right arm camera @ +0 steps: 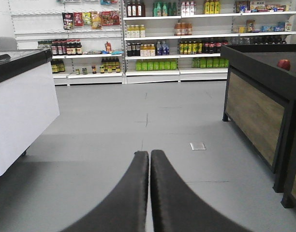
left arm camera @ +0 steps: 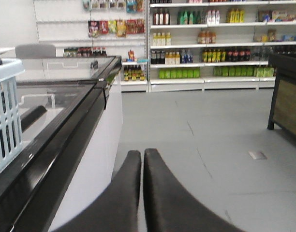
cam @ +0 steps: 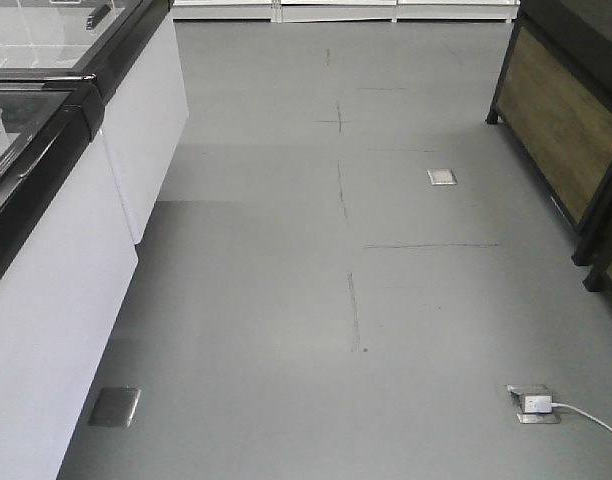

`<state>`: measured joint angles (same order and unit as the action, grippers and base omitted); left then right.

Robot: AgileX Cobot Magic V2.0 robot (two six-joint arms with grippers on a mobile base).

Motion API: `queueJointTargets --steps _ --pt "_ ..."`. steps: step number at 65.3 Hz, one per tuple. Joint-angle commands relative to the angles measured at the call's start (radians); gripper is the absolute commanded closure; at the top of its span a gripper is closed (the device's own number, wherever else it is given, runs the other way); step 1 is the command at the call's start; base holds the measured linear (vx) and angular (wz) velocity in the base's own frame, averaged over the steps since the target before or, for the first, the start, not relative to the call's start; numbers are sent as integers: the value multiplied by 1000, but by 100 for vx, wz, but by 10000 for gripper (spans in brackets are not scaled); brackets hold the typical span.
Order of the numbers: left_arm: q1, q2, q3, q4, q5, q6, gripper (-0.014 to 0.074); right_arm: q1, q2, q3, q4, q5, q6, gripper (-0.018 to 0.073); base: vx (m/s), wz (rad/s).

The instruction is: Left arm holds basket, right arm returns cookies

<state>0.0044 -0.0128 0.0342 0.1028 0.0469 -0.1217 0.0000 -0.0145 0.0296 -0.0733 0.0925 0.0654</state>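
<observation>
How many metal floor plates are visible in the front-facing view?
3 metal floor plates. One lies far ahead, near the wooden stand; one near left, beside the white freezer cabinet; one near right, under a white plug. More may lie outside the frame.

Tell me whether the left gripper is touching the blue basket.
Apart. In the left wrist view the left gripper is shut on nothing, with the freezer's black rim between it and the basket.

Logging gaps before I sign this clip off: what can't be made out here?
Cookies: in no view.
Basket: left wrist view, cut off by the left edge; its slotted wall hides the contents.
Shelf bottles: both wrist views, labels too small and blurred.
</observation>
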Motion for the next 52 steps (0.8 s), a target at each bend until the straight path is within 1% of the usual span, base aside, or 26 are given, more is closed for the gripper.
queueJointTargets --steps 1,5,13,21,27,35,44,48,52 --pt "-5 -13 -37 -7 -95 -6 603 -6 -7 0 -6 -78 1 568 0 0" --pt "-5 -9 -61 -9 -80 -9 603 -6 -7 0 -6 -78 1 568 0 0" --pt "-6 22 -122 -39 -74 -80 603 -6 -7 0 -6 -78 1 568 0 0" --pt "-6 83 -210 -32 -47 -78 603 -6 -7 0 -6 -78 1 568 0 0" --pt "-6 158 -279 -32 27 -57 603 -6 -7 0 -6 -78 1 568 0 0" --pt "-6 276 -379 -32 160 -23 603 -6 -7 0 -6 -78 1 568 0 0" --pt "-6 420 -485 -35 329 -24 603 -6 -7 0 -6 -78 1 568 0 0" --pt "-6 467 -512 -34 361 -24 603 -6 -7 0 -6 -78 1 568 0 0" --pt "-6 496 -517 -34 354 -24 603 -6 -7 0 -6 -78 1 568 0 0"
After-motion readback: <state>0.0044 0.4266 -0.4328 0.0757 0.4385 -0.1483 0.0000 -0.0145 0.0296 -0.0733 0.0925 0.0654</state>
